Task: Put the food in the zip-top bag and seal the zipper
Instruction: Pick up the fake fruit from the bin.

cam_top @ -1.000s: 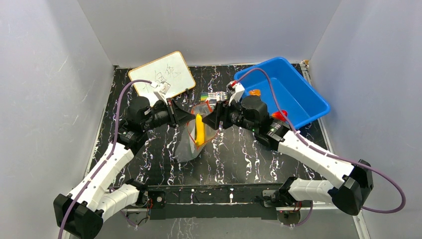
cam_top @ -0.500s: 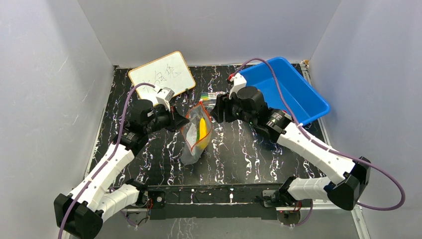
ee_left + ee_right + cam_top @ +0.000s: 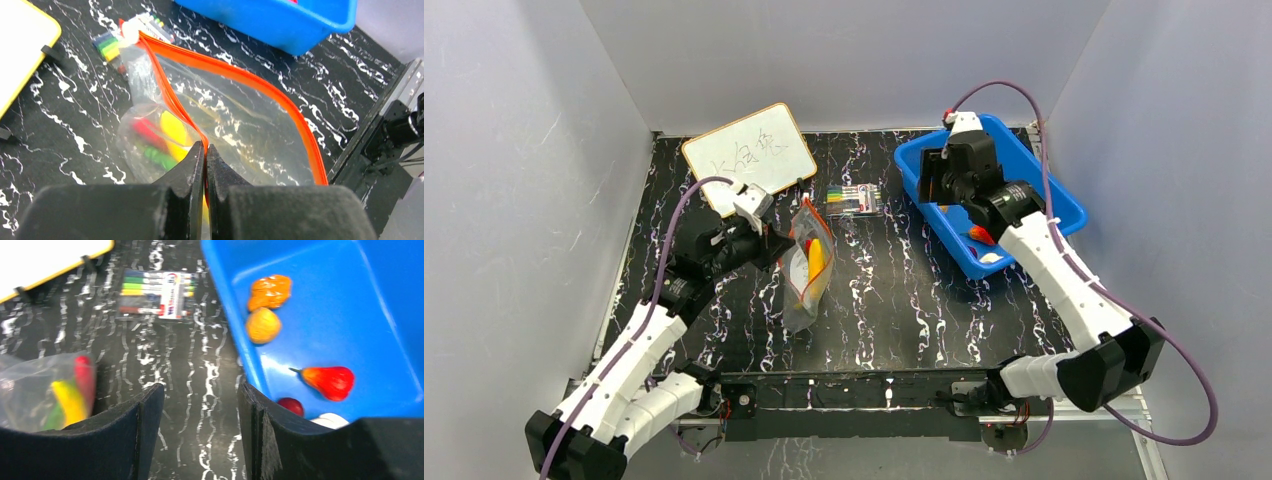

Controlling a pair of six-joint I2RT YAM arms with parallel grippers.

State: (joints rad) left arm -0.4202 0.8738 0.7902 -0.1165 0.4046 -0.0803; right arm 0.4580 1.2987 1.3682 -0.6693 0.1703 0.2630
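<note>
The zip-top bag [image 3: 807, 275] lies mid-table, clear, with its orange-red zipper [image 3: 240, 75] gaping at the mouth. Inside it are a yellow banana [image 3: 175, 129], a red chili [image 3: 146, 132] and a green pepper [image 3: 158, 158]. My left gripper [image 3: 205, 148] is shut on one zipper strip at the bag's left edge [image 3: 782, 243]. My right gripper [image 3: 200, 395] is open and holds nothing, hovering over the near-left wall of the blue tub [image 3: 934, 185]. In the tub lie two orange fruits [image 3: 263, 325], a red strawberry-like piece [image 3: 332, 381], a small red piece [image 3: 291, 405] and a white piece [image 3: 330, 420].
The blue tub [image 3: 1064, 205] stands at the back right. A pack of coloured markers [image 3: 856, 198] lies between bag and tub. A whiteboard [image 3: 749, 155] rests at the back left. Grey walls close in three sides.
My right arm left the bag mouth and swung back and right to the blue tub. The bag sagged toward the table, and my left gripper kept hold of its edge.
</note>
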